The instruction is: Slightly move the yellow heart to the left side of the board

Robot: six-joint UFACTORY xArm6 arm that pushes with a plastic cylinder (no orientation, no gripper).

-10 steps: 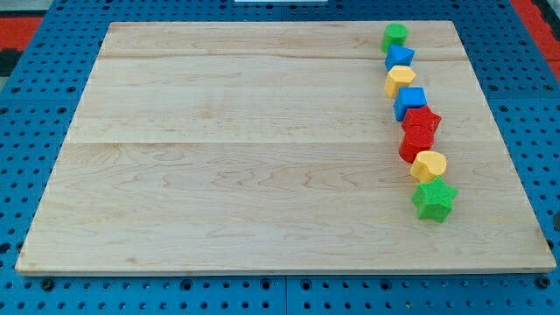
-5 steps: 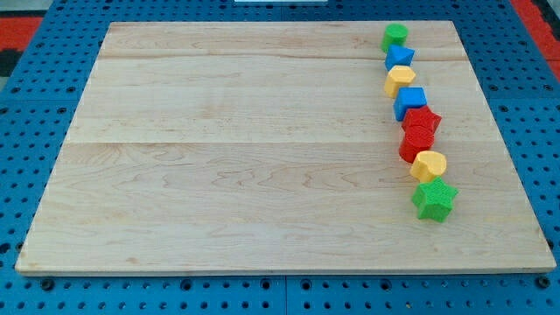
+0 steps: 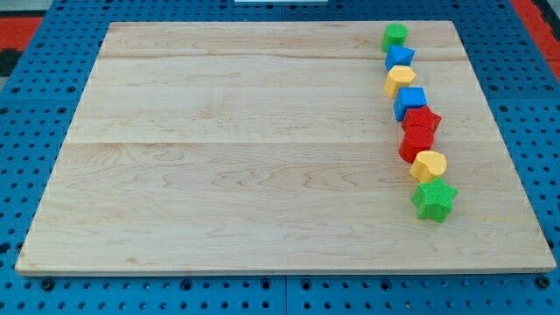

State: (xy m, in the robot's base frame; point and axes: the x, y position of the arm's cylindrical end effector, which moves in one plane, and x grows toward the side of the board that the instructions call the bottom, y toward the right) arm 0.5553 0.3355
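Wooden desk carries eight blocks in one wavy column down the right side of the frame, each touching or just beside the next. Top to bottom: green block, blue block, upper yellow block, blue cube, upper red block, lower red block, lower yellow block, green star.

My tip does not show anywhere in the frame, so no grasp state can be told.

Task thing: two yellows, shapes hard to make out. The lower one looks rounder, so probably the yellow heart; it sits at right of centre, wedged between the lower red block and the green star.

Step, as I judge it: approach not yet begun, nothing pushed. The next move calls for bringing the tip in on the heart's right side and giving a short nudge toward frame left — carefully, since both neighbours are close enough to get dragged along.
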